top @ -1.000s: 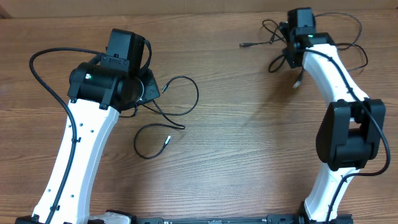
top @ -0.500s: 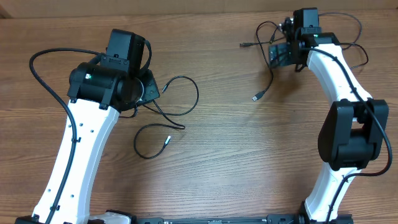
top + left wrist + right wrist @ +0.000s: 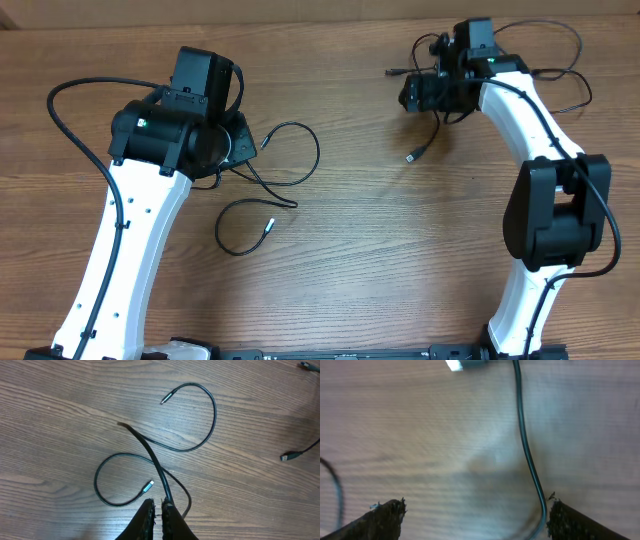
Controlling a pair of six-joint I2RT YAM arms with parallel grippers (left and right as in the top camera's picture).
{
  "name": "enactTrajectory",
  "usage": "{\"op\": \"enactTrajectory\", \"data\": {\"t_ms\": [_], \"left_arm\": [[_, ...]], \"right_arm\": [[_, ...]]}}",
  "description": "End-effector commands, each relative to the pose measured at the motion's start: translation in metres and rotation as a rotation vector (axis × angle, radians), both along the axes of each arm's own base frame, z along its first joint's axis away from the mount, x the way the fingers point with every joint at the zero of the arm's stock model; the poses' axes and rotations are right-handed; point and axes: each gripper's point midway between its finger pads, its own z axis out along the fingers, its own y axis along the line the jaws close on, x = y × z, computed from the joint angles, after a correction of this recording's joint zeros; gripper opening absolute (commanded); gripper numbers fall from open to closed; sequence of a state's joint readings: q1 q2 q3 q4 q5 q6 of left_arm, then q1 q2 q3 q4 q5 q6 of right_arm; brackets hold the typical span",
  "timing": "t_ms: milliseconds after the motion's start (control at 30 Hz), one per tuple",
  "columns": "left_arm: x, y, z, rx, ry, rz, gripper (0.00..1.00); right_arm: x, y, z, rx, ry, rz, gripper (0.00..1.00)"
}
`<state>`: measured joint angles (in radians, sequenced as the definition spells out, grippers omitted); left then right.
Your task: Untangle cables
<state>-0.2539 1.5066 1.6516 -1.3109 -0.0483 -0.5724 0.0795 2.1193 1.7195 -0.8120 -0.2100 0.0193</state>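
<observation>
**Q:** What do the wrist views add to the overhead view?

**A:** Left wrist: the left gripper (image 3: 157,506) has its jaws nearly together, pinching the left cable (image 3: 215,412). Right wrist: the right gripper (image 3: 475,510) has its jaws spread wide. The right cable (image 3: 526,445) runs between them ungripped.

**Q:** Where is there room to move?

**A:** The right cable lies by the far edge of the table (image 3: 400,260), with bare wood between the arms.

**Q:** What has changed?

**A:** The right gripper has shifted leftward. The left arm is unmoved.

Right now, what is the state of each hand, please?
Left hand: closed on a black cable.
Right hand: open, holding nothing.
</observation>
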Motion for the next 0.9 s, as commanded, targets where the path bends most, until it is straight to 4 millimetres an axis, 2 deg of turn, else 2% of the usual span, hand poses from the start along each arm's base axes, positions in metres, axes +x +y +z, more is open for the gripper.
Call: {"op": "enactTrajectory", "data": {"t_ms": [0,133,233,333,433,567,633,733,867], "left_arm": [[0.001,-0.001,0.001,0.009,-0.005,-0.018,0.1],[0.004,-0.002,0.002,0.006,-0.014,-0.018,0.1],[0.003,-0.002,0.002,0.006,-0.014,-0.018,0.1],[0.003,-0.002,0.002,0.007,-0.01,-0.018,0.1],[0.003,-0.002,0.001,0.007,-0.01,-0.018,0.1],[0.003,-0.002,0.001,0.007,-0.01,-0.018,0.1],[0.003,-0.002,0.001,0.007,-0.01,-0.018,0.1],[0.003,-0.002,0.001,0.007,-0.01,-0.018,0.1],[0.003,-0.002,0.001,0.007,-0.01,-0.018,0.1]], "right_arm": [[-0.012,-0.019,-0.019,-0.097,0.072,-0.049,0.95],[-0.023,-0.022,-0.024,-0.115,0.117,-0.052,0.95],[-0.017,-0.029,-0.026,-0.152,0.089,-0.068,0.94],[-0.008,-0.03,-0.031,-0.152,0.044,-0.074,0.89],[-0.001,-0.029,-0.039,-0.147,0.005,-0.077,0.79],[0.004,-0.029,-0.052,-0.146,-0.007,-0.078,0.78],[0.006,-0.028,-0.054,-0.145,-0.009,-0.078,0.7],[0.008,-0.028,-0.054,-0.13,-0.013,-0.112,0.51],[0.011,-0.028,-0.052,-0.122,-0.024,-0.127,0.44]]}}
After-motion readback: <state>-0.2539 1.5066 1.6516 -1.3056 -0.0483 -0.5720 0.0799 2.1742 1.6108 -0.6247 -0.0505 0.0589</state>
